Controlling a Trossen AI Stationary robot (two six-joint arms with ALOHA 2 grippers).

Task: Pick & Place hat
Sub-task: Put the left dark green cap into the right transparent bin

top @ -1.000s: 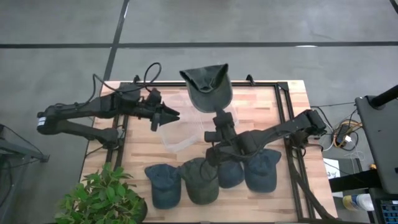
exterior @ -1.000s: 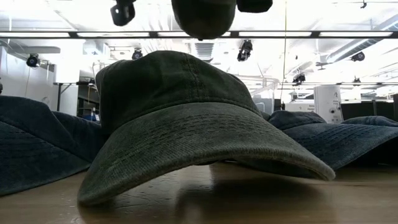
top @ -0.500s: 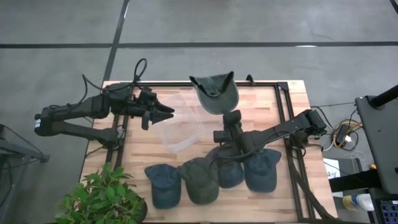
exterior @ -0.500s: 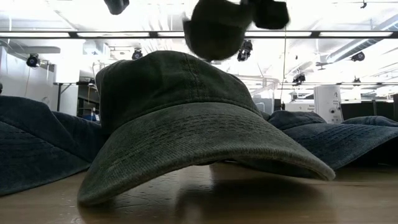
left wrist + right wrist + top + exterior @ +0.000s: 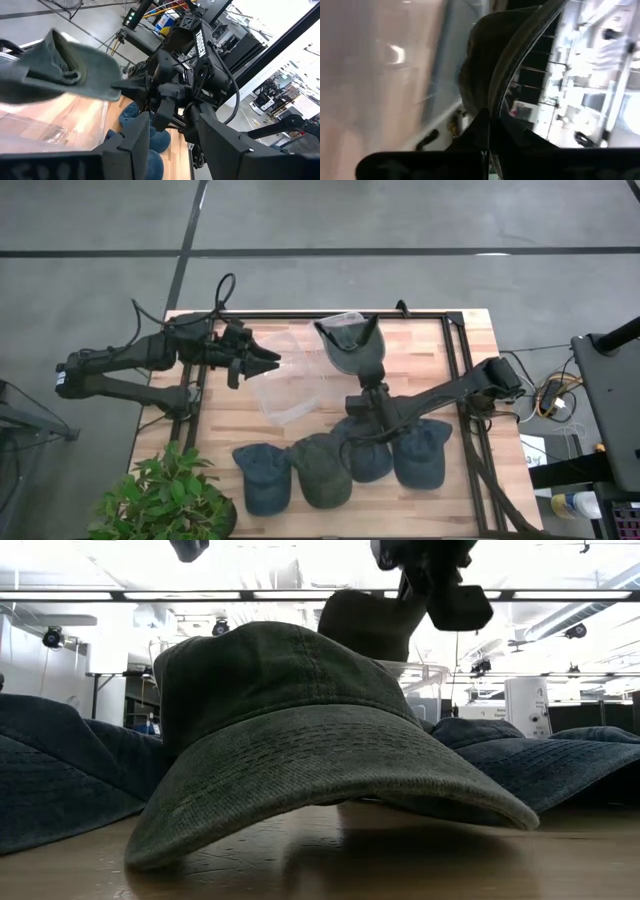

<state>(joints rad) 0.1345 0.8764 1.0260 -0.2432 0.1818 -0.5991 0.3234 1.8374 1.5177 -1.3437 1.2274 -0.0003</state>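
My right gripper (image 5: 365, 383) is over the middle of the table, shut on a dark green cap (image 5: 352, 346) that hangs above the table; the low view shows that cap (image 5: 365, 625) up high beneath the gripper (image 5: 432, 580). My left gripper (image 5: 268, 361) hovers open at the table's left, fingers pointing right toward a clear plastic container (image 5: 288, 388). In the left wrist view the held cap shows at the upper left, not between its open fingers (image 5: 175, 150). Several more caps rest on their brims and rims along the near edge. My right gripper pinches a thin edge of the green cap (image 5: 492, 107) between its two shut fingers; it looks like the brim. The fingers come level from the near right. The cap is lifted clear of the table, its crown (image 5: 350, 355) standing out beyond the fingertips, the hollow inside facing up.
Near-edge row: a blue cap (image 5: 262, 477), a green cap (image 5: 322, 470) filling the low view (image 5: 290, 740), and two blue caps (image 5: 368, 460) (image 5: 420, 452). A black frame (image 5: 462, 370) borders the table. A potted plant (image 5: 165, 495) stands at the near left corner.
My right gripper has carried the green cap toward the table's right and near side and lowered it somewhat, the cap turning as it went. My left gripper has drawn back slightly toward the far left and then held still.
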